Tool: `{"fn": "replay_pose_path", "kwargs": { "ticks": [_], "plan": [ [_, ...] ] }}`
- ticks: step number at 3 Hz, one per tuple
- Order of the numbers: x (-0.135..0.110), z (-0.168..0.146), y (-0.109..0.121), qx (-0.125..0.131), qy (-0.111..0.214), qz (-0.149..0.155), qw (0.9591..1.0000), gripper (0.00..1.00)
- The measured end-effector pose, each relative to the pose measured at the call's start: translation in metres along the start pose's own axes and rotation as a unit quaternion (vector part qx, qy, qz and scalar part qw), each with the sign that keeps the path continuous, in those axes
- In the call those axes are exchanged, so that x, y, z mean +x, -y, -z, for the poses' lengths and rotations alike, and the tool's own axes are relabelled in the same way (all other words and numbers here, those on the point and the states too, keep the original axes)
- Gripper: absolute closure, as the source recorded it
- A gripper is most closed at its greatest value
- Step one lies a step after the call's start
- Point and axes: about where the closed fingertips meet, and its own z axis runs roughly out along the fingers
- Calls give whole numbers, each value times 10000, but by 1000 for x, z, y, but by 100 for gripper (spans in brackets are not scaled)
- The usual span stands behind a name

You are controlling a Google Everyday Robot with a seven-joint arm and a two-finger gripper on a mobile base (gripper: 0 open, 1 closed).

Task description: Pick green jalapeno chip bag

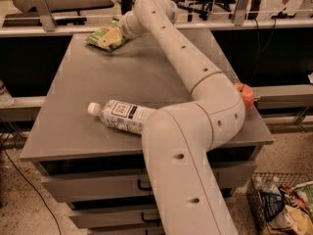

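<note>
The green jalapeno chip bag (98,36) lies at the far left corner of the grey table (73,106), crinkled. My arm reaches across the table from the front right. My gripper (111,36) is at the bag, over its right half and touching it. The wrist (131,24) hides the bag's right end. The bag rests on the table top.
A clear water bottle (124,116) with a white label lies on its side near the table's front, next to my arm. A red-orange object (246,95) sits at the right edge. Drawers are below; a wire basket (283,204) of snacks stands on the floor at right.
</note>
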Motion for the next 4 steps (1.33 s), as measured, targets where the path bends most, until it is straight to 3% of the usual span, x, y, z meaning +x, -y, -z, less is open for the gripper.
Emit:
{"fn": "replay_pose_path", "kwargs": {
  "ticks": [1,2,4],
  "plan": [
    [-13,3,-1,14,64,151,9999,0],
    [-16,-5,-15,-138,50,203,9997,0],
    [-4,-22,-39,-425,-238,270,9985,0]
  ]
}}
